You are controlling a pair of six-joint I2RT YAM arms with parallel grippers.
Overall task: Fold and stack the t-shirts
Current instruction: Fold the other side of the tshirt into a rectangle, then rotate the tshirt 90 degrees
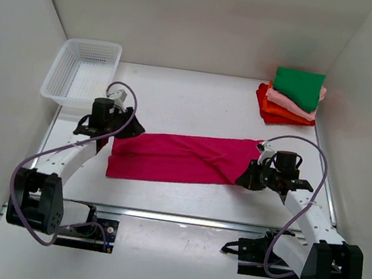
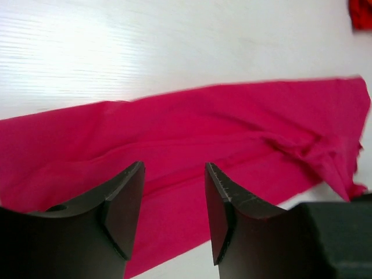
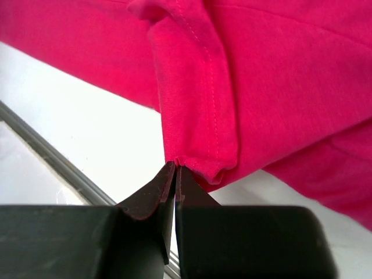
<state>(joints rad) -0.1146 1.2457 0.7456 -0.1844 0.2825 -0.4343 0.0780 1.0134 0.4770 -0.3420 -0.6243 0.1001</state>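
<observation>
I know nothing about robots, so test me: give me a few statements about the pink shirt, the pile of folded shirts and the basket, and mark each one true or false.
1. The right gripper is pinched shut on a hem of the magenta-pink cloth t-shirt. True.
2. The left gripper is clamped on that shirt too. False: its fingers stand apart above the cloth and grip nothing.
3. The folded green shirt lies on top of the stack of folded shirts. True.
4. The white plastic mesh basket holds the stack. False: the stack lies at the far right of the table, and the basket stands at the far left.
</observation>
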